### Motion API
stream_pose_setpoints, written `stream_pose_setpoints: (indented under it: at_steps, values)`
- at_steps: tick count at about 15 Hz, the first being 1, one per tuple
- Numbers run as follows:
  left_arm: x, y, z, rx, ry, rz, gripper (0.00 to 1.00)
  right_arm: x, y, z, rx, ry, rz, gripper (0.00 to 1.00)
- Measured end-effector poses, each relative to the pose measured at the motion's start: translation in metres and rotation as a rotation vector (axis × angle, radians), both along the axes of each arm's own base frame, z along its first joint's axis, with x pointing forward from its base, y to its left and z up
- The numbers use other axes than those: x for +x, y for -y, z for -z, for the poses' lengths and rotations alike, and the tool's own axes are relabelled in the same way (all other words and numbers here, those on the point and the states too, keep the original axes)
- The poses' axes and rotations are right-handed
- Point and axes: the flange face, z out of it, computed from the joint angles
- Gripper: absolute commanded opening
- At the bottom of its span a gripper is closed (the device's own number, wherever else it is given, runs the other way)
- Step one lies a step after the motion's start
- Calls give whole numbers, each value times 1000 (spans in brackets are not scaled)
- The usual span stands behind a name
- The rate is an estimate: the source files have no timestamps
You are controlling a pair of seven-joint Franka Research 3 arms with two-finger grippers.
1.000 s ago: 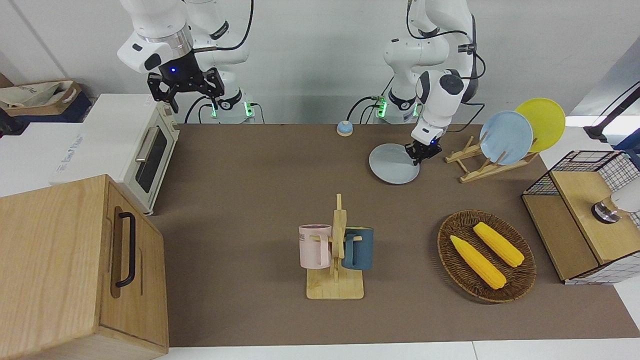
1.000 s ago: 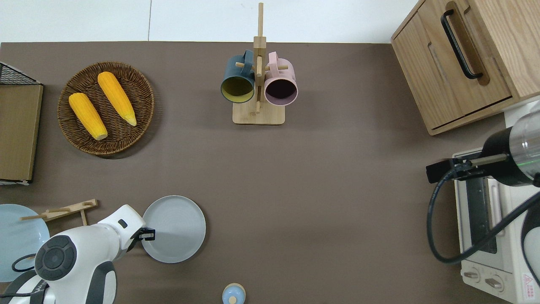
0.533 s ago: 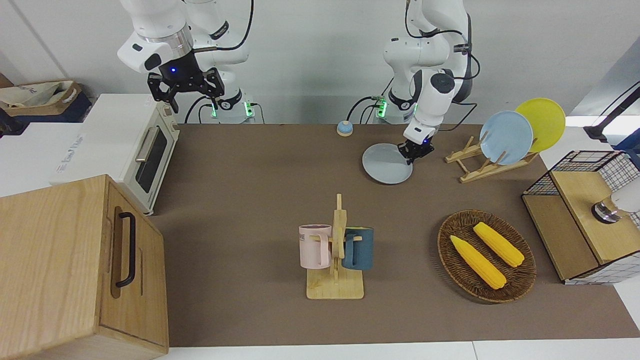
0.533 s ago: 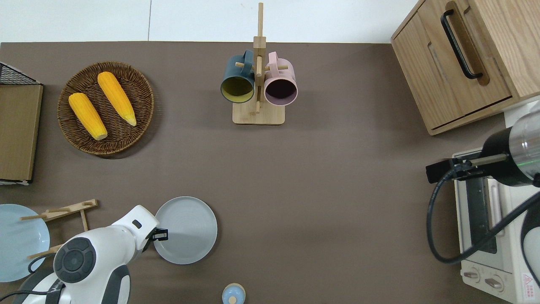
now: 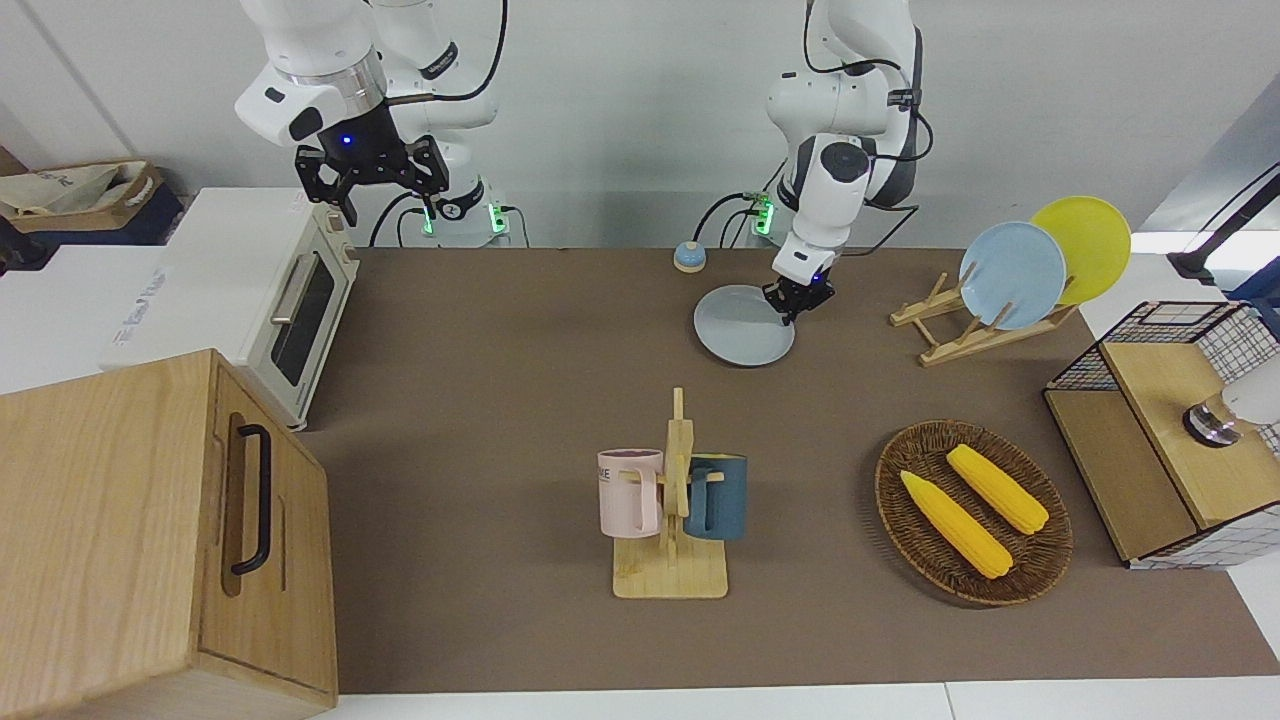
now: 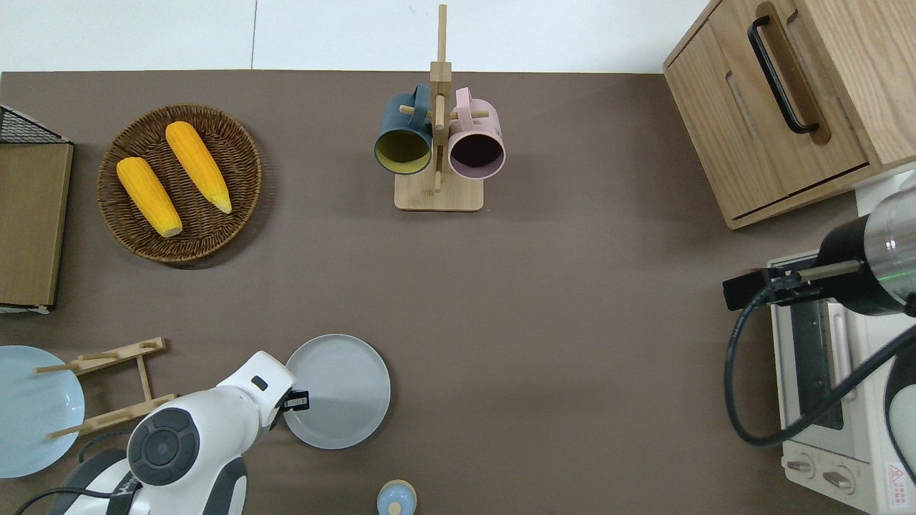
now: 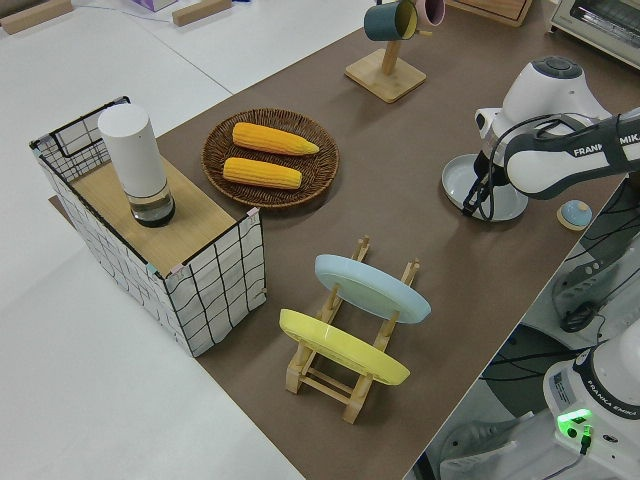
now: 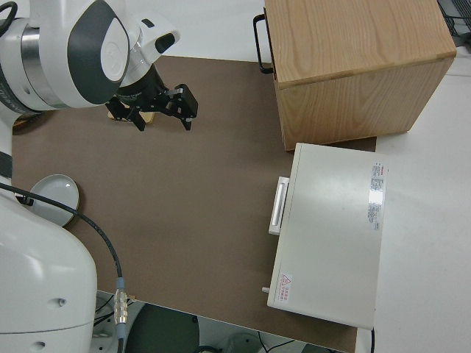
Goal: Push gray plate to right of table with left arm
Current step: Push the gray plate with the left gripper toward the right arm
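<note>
The gray plate (image 5: 744,326) lies flat on the brown table (image 5: 500,400), close to the robots' edge; it also shows in the overhead view (image 6: 343,392) and the left side view (image 7: 500,190). My left gripper (image 5: 796,300) is down at the plate's rim, on the side toward the left arm's end of the table, and touches it (image 6: 298,400). My right arm is parked with its gripper (image 5: 372,180) open and empty.
A wooden rack holds a sky-blue plate (image 5: 1012,275) and a yellow plate (image 5: 1085,245). A blue bell (image 5: 688,257) sits beside the gray plate, nearer to the robots. A mug stand (image 5: 672,500), corn basket (image 5: 972,510), wire crate (image 5: 1180,420), toaster oven (image 5: 290,300) and wooden cabinet (image 5: 150,530) stand around.
My left gripper has slid the gray plate along the table toward the right arm's end. The right arm has not moved.
</note>
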Motion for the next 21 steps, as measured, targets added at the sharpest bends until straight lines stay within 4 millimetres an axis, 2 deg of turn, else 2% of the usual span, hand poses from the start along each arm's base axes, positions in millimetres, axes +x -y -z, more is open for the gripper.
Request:
stream_pose_setpoints:
  at_steps: [7,15,21]
  values:
    - [-8,52,0,-4,-4,-54,0,0,0,0,0,0,0,983]
    - [-15,128,0,-11,-2,-116,0,0,0,0,0,0,0,983]
    - [-20,172,-1,-31,-9,-160,0,0,0,0,0,0,0,983]
